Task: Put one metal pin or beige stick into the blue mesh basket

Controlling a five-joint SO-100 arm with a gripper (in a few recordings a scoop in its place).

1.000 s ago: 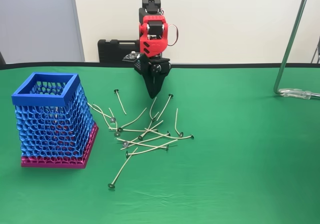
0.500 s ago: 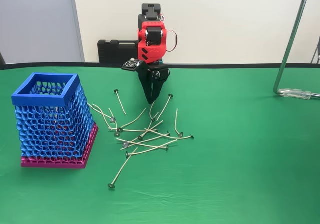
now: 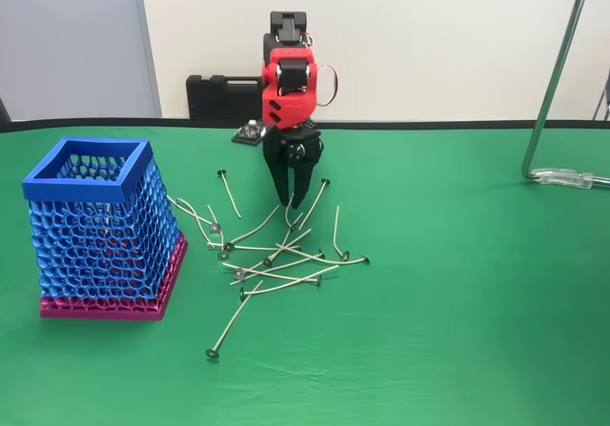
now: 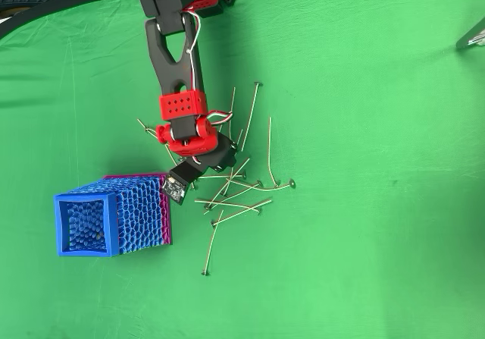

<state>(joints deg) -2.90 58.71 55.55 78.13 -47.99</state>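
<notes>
Several thin beige pins (image 3: 278,257) with small dark heads lie criss-crossed on the green cloth; in the overhead view the pile of pins (image 4: 236,192) sits just right of the basket. The blue mesh basket (image 3: 86,186) stands upright on its magenta base at the left, also seen from above as the basket (image 4: 85,199). My gripper (image 3: 291,200) points straight down over the far end of the pile, its dark fingers (image 3: 282,186) slightly apart and open, tips just above a curved pin. I see nothing held between them.
One pin (image 3: 229,323) lies alone towards the front and another pin (image 3: 228,193) lies alone left of the gripper. A black case (image 3: 221,95) sits behind the table's back edge. A metal stand (image 3: 556,78) rises at the right.
The gripper has dropped lower toward the pins and gone from shut to open. The pins and the basket have not moved.
</notes>
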